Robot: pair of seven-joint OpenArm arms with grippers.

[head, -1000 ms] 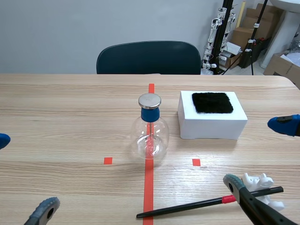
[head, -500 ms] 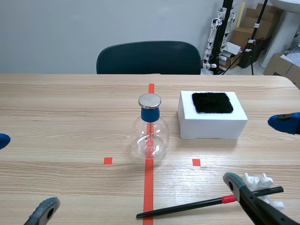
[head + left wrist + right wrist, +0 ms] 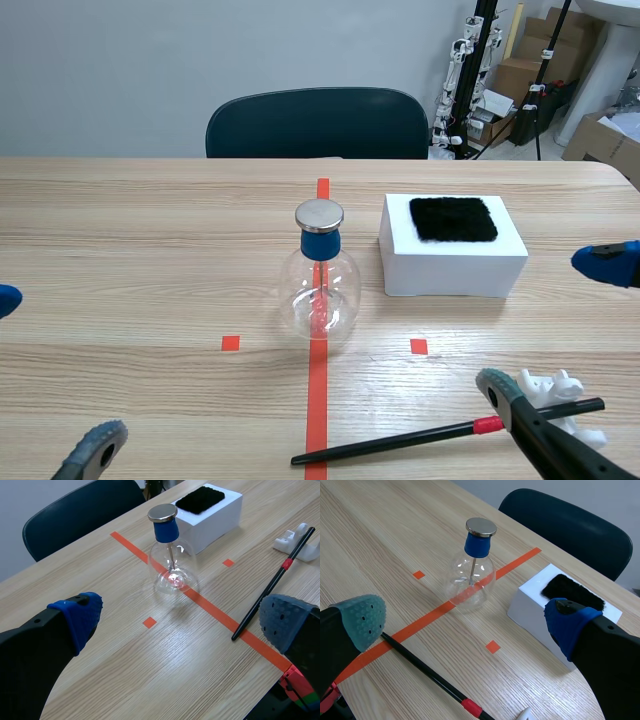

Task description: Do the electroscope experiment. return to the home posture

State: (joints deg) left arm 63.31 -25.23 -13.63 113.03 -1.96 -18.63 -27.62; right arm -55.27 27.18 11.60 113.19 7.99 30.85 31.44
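Electroscope flask of clear glass (image 3: pixel 320 285), blue-stoppered, looks fragile, we'd grip its neck; left claw (image 3: pixel 182 620) and right claw (image 3: pixel 464 619) gape empty.

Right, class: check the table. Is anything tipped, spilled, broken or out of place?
Nothing stands out. The flask stands upright and whole, the black cloth lies flat on the white box, and the rod rests on its white stand.

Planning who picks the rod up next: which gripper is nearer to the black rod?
Right. The right gripper is open beside the black rod, near its red band. The left gripper, also open, sits well off the rod's other tip, across the tape line.
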